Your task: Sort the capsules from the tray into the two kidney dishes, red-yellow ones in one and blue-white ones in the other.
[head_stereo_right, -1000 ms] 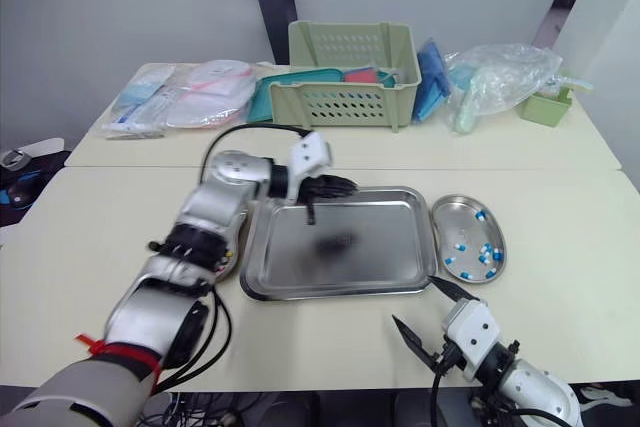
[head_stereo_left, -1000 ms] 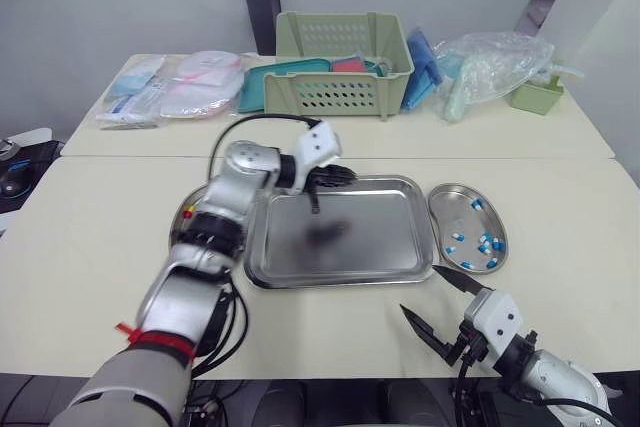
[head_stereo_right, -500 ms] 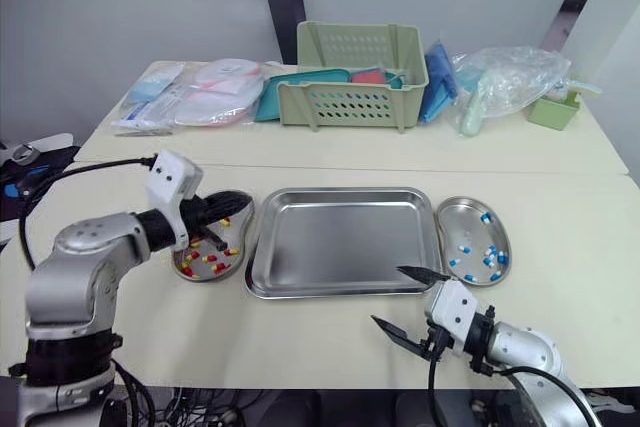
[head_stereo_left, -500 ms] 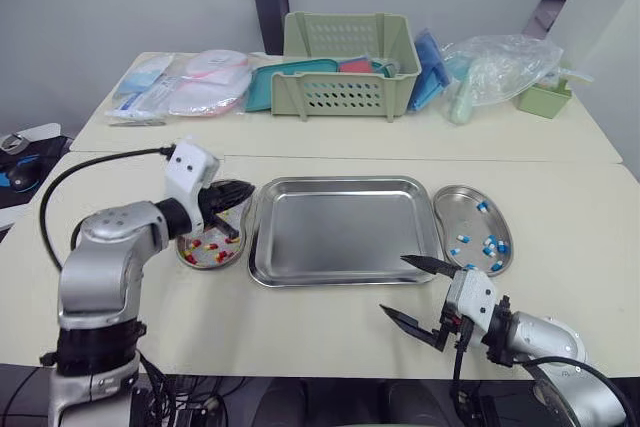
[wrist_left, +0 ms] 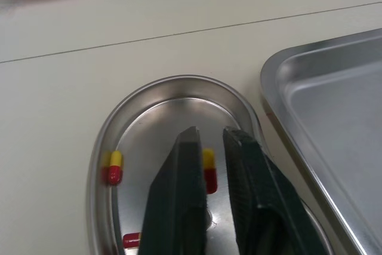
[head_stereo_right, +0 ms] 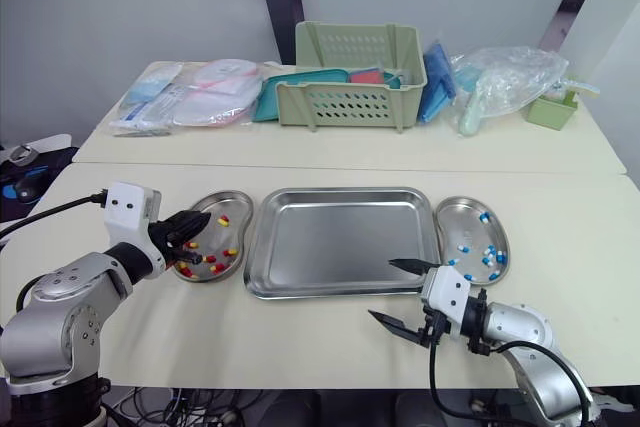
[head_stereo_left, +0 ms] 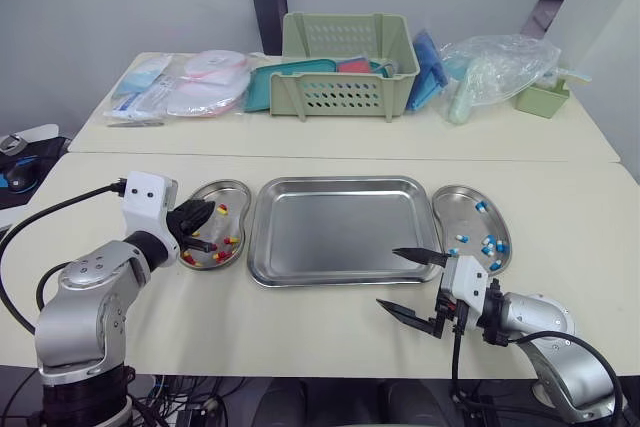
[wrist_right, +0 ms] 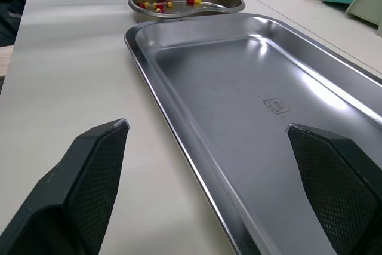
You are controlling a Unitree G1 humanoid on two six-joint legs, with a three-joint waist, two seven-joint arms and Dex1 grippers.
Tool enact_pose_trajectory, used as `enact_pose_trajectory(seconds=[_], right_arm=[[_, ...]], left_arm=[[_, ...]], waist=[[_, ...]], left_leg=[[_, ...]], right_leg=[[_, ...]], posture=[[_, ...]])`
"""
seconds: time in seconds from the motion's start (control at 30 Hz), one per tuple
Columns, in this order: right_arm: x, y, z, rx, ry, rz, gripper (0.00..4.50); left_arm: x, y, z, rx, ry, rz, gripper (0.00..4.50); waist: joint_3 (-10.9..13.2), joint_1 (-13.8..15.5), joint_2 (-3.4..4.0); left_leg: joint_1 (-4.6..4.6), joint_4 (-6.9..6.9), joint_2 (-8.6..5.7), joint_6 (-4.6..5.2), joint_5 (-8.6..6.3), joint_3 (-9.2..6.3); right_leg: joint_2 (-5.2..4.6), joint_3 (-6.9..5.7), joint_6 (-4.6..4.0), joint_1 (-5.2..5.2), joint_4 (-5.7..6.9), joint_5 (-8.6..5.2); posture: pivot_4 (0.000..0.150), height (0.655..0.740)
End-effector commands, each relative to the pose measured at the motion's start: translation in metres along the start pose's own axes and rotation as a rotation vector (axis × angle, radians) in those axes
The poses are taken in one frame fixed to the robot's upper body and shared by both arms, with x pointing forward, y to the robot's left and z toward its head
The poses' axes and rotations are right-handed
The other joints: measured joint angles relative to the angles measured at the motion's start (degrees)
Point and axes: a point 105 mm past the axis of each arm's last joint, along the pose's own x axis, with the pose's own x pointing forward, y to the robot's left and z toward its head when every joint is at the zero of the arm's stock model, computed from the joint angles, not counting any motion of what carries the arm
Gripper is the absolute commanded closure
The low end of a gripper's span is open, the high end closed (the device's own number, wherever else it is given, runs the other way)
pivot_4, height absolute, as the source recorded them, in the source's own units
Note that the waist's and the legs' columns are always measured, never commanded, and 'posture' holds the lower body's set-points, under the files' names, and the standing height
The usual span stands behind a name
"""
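Tray [head_stereo_left: 335, 232] empty mid-bench; red-yellow capsules [head_stereo_left: 222, 210] in left dish [head_stereo_left: 215, 187], blue-white capsules [head_stereo_left: 487, 245] in right dish [head_stereo_left: 455, 195], so the sort looks nearly done. Left gripper [wrist_left: 212, 132] sits over its dish in drop position, fingers barely apart, a red-yellow capsule still between them. Right gripper [head_stereo_left: 388, 278] spread wide near bench's front edge, empty.

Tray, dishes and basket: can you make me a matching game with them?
Things:
1. tray
2. left dish
3. right dish
4. basket

Match with:
A. holds blue-white capsules
B. no capsules inside
C. holds red-yellow capsules
D. pale green, with holes in its side

Pairs: 1-B, 2-C, 3-A, 4-D
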Motion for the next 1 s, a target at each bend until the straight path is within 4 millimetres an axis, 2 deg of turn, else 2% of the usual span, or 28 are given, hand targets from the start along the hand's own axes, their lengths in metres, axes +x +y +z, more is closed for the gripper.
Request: enact_pose_trajectory(seconds=[0.03,0.07,0.3,0.33,0.43,0.53,0.73,0.77,0.83,0.9,1.0], right_arm=[[0.002,0.0,0.011,-0.018,-0.035,0.014,0.0],[0.002,-0.001,0.012,-0.018,-0.035,0.015,0.0],[0.001,-0.002,0.015,-0.021,-0.033,0.021,0.0],[0.0,-0.003,0.016,-0.025,-0.032,0.019,0.0],[-0.007,-0.008,0.019,-0.041,-0.022,0.002,0.0],[-0.023,-0.014,0.021,-0.052,0.015,-0.018,0.0],[-0.079,-0.043,0.018,-0.074,0.178,-0.069,0.0],[-0.085,-0.046,0.017,-0.077,0.193,-0.075,0.0],[-0.109,-0.063,0.014,-0.079,0.269,-0.099,0.0],[-0.132,-0.079,0.013,-0.08,0.341,-0.117,0.0],[-0.153,-0.096,0.015,-0.061,0.399,-0.133,0.0]], left_arm=[[-0.009,0.005,0.015,0.033,-0.074,0.029,2.75],[-0.01,0.006,0.015,0.033,-0.078,0.032,2.56],[-0.023,0.01,0.024,0.009,-0.161,0.035,0.33],[-0.027,0.011,0.024,0.0,-0.166,0.029,0.14],[-0.041,0.022,0.023,0.002,-0.152,0.032,0.14],[-0.058,0.046,0.012,0.053,-0.087,0.082,0.14],[-0.1,0.09,-0.02,0.12,0.046,0.153,0.14],[-0.104,0.092,-0.022,0.125,0.052,0.15,0.14],[-0.116,0.102,-0.034,0.11,0.101,0.16,0.14],[-0.125,0.102,-0.038,0.074,0.109,0.114,0.06],[-0.135,0.102,-0.044,0.079,0.159,0.058,0.06]], waist=[[0.0,0.0,0.0],[0.0,0.0,0.0],[0.0,0.01,0.0],[0.0,0.0,0.0],[0.0,-0.13,0.0],[0.0,-0.08,0.0],[0.01,-0.04,0.01],[0.01,-0.05,0.0],[0.01,-0.04,-0.02],[0.03,-0.07,0.01],[0.04,-0.1,0.0]], left_leg=[[0.0,0.0,0.0,0.0,0.0,0.0],[0.0,0.0,0.0,0.0,0.0,0.01],[0.0,-0.01,0.0,0.0,0.0,0.01],[0.0,-0.01,0.0,0.0,0.0,0.01],[0.0,-0.03,0.01,0.0,-0.01,0.03],[0.0,-0.04,0.01,0.0,-0.01,0.03],[0.02,-0.07,0.0,0.02,-0.02,0.1],[0.03,-0.08,0.01,0.02,-0.02,0.11],[0.03,-0.07,0.01,0.02,-0.02,0.11],[0.03,-0.07,0.01,0.03,-0.02,0.16],[0.04,-0.09,0.02,0.03,-0.02,0.18]], right_leg=[[0.0,0.0,0.0,0.0,0.0,0.0],[0.0,0.0,0.0,0.0,0.0,0.0],[0.0,0.01,0.0,0.0,0.0,0.0],[0.0,0.01,0.0,-0.01,0.0,0.0],[0.0,0.03,0.0,-0.02,-0.02,0.0],[0.0,0.03,0.0,-0.02,-0.02,0.0],[-0.02,0.06,0.0,-0.01,-0.07,0.0],[-0.02,0.06,-0.01,-0.01,-0.07,0.0],[-0.02,0.04,-0.01,0.01,-0.08,0.0],[-0.03,0.07,-0.01,0.02,-0.08,0.0],[-0.03,0.07,-0.01,0.01,-0.08,-0.01]], posture=[[0.15,0.74],[0.15,0.74],[0.15,0.74],[0.15,0.74],[0.15,0.74],[0.15,0.74],[0.15,0.74],[0.15,0.74],[0.15,0.74],[0.15,0.74],[0.15,0.74]])
